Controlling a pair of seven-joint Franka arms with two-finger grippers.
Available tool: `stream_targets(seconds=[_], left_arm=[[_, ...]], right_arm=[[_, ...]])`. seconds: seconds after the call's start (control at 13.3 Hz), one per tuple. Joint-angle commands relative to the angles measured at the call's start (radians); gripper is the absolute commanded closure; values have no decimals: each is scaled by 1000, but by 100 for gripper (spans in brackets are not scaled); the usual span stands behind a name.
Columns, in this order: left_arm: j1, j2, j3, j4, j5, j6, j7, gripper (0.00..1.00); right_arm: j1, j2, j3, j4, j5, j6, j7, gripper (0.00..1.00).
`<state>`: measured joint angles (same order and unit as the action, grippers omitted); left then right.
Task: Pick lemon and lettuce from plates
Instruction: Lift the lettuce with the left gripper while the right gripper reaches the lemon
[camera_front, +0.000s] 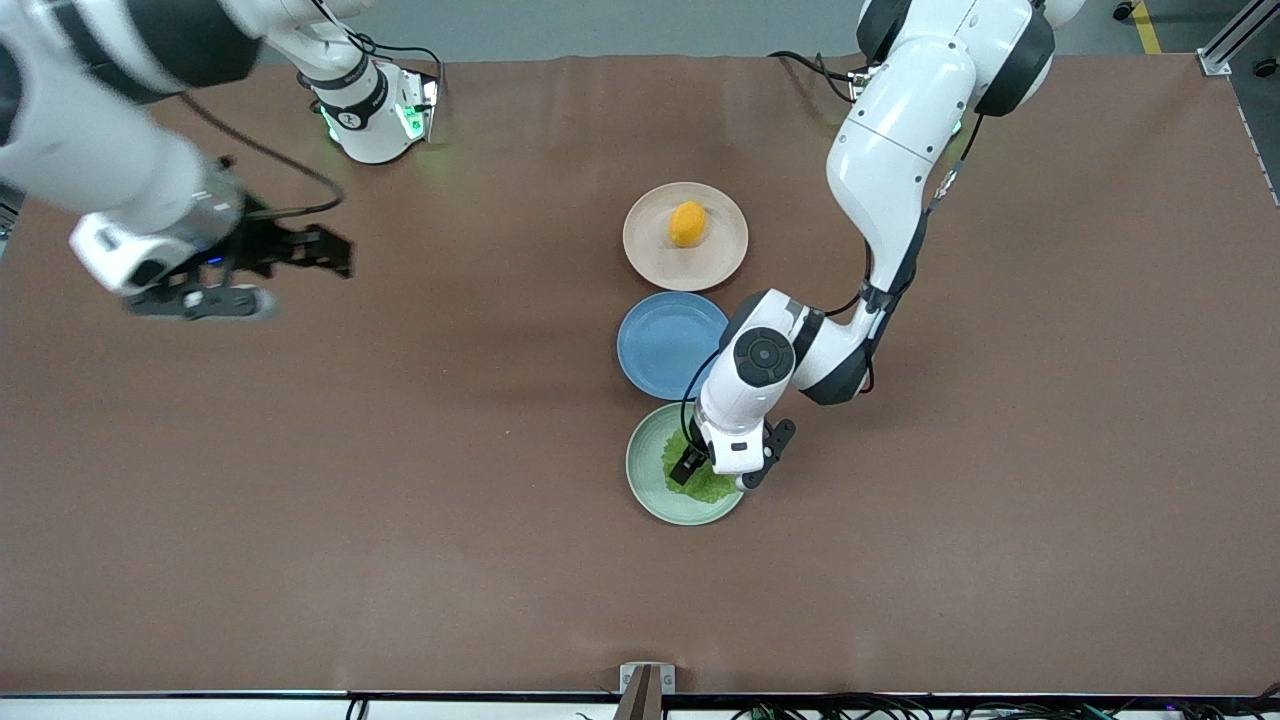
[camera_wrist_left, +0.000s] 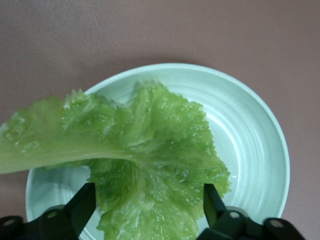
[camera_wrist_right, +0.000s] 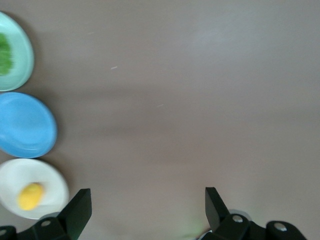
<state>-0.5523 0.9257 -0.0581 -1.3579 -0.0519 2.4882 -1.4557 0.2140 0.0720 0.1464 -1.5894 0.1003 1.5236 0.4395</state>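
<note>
Three plates sit in a row down the middle of the brown tabletop (camera_front: 400, 500). The beige-pink plate (camera_front: 720, 262) is farthest from the front camera, and the lemon (camera_front: 687, 223) lies on it, a little off centre. The blue plate (camera_front: 650, 350) comes next with nothing on it, its rim just beside the beige-pink one. Nearest the front camera is the mint green plate (camera_front: 645, 480), and the lettuce (camera_front: 705, 485) lies in it.

The left pincer (camera_front: 727, 463) is down over the mint green plate, right at the leaf. In the left wrist view its fingers (camera_wrist_left: 82, 205) stand wide apart with the lettuce (camera_wrist_left: 150, 150) between them, not clamped on it (one long pale end of the leaf juts out past the rim of the mint green plate (camera_wrist_left: 260, 125)). The leaf is crinkled, bright green, and covers much of the dish.

The right pincer (camera_front: 335, 252) is moving fast over bare tabletop toward the right arm's end, well apart from the plates. Its fingers (camera_wrist_right: 77, 210) are spread open and hold nothing; its wrist camera catches all three plates at the edge, the lemon (camera_wrist_right: 30, 196) among them.
</note>
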Motion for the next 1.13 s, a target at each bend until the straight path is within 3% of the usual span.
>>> stream_targets(seconds=[0.0, 0.23, 0.45, 0.6, 0.68, 0.9, 1.06], left_arm=[[-14, 15, 14, 25, 4, 6, -15, 36], [-12, 15, 14, 23, 4, 6, -14, 59], [-11, 13, 14, 23, 4, 6, -14, 80], [-11, 5, 14, 23, 4, 6, -14, 90], [-12, 1, 14, 23, 1, 5, -14, 96], [-8, -30, 12, 22, 0, -9, -15, 99], [6, -89, 11, 20, 3, -87, -12, 99]], right_arm=[[100, -29, 56, -69, 38, 74, 271, 0], [284, -28, 85, -206, 38, 293, 596, 0], [467, -6, 84, -354, 29, 550, 801, 0], [540, 55, 84, -368, 12, 627, 911, 0], [585, 102, 84, -363, -46, 650, 976, 0], [674, 257, 84, -347, -227, 795, 1232, 0], [700, 395, 84, -260, -313, 814, 1318, 0]])
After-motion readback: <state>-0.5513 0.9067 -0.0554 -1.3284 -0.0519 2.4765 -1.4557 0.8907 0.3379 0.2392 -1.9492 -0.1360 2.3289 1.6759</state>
